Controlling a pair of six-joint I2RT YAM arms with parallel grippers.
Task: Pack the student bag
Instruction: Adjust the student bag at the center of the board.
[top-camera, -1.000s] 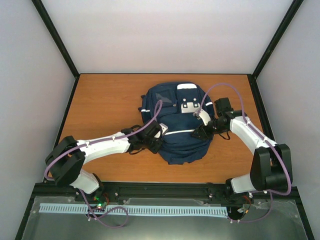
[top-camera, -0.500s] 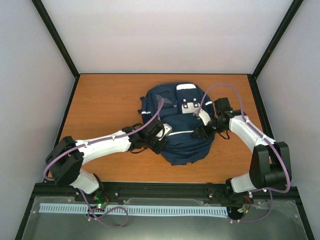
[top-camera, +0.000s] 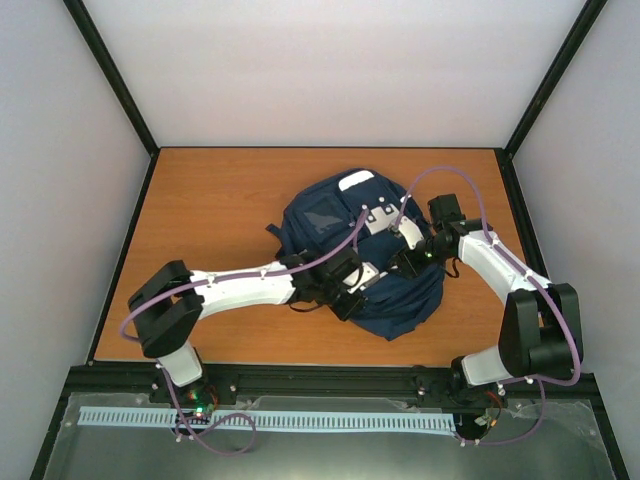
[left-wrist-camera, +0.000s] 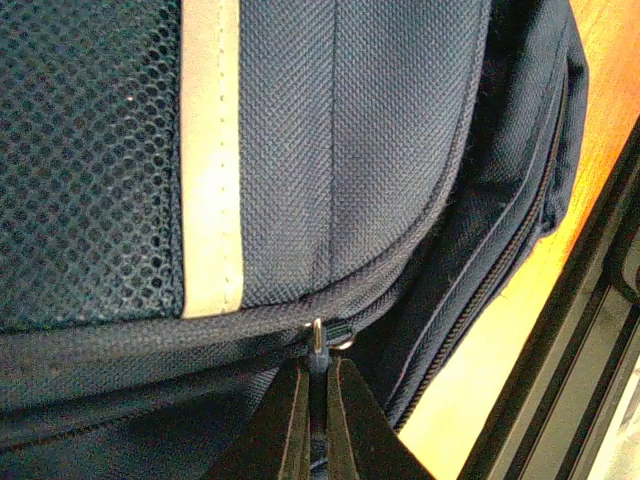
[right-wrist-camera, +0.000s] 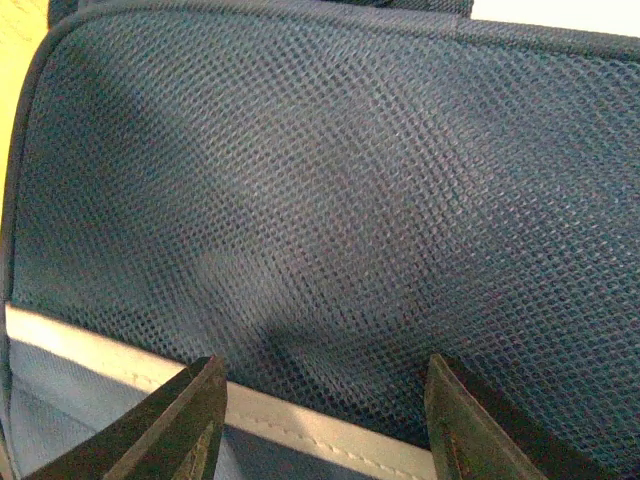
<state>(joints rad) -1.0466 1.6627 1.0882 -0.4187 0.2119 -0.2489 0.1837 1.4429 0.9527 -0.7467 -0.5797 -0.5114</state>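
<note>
The student bag, navy with a white stripe and pale patches, lies in the middle of the wooden table. My left gripper reaches over its near side. In the left wrist view this gripper is shut on a small zipper pull just below the bag's white stripe. My right gripper is at the bag's right side. Up close, the right gripper stands open, its fingers wide apart, right against the bag's mesh panel and a pale stripe. Nothing is pinched between them.
Bare wooden table surrounds the bag. A black rail runs along the near edge, also seen as a black rail close to the bag's corner. Grey walls with black posts enclose the left, right and back.
My left arm has swung right and toward the near edge with the zipper pull in its grip. The bag has shifted and turned with it. The right arm has hardly moved.
</note>
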